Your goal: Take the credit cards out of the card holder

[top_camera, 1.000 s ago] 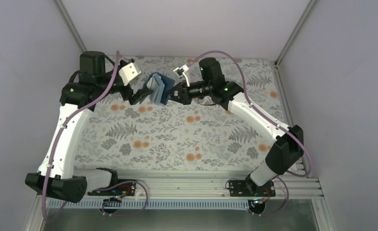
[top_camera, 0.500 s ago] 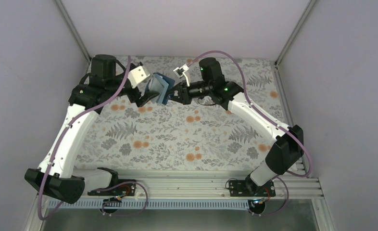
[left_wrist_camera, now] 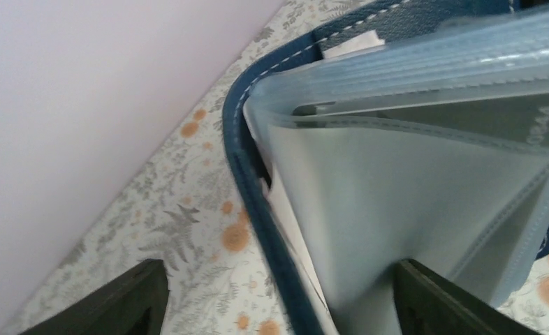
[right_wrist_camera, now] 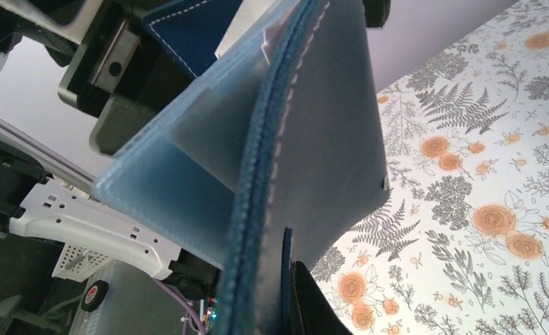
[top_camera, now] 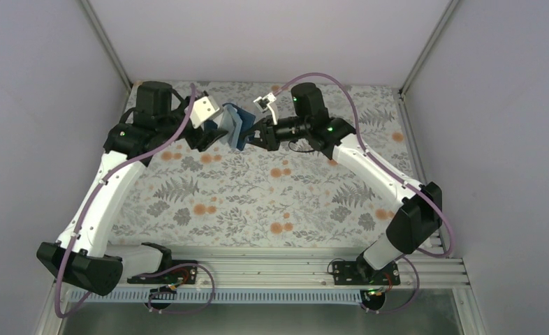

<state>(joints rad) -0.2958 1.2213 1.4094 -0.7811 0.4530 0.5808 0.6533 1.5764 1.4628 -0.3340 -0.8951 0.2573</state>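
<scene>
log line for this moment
left gripper: open around navy blue booklet card holder | right gripper: shut on holder | holder: airborne

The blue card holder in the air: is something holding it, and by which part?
The right hand pinches the holder by its navy cover edge; the left hand is open around its pockets.

Robot lab cell: white walls (top_camera: 272, 35), aluminium frame (top_camera: 427, 47), floral tablecloth (top_camera: 258, 204).

You have soft, even light from overhead, bright throughout; shadows on the cloth (top_camera: 258, 195) are faint. Your top view is sharp. Both wrist views blur the holder (left_wrist_camera: 397, 209), which fills them close up; the cloth behind looks sharper only in the right one.
</scene>
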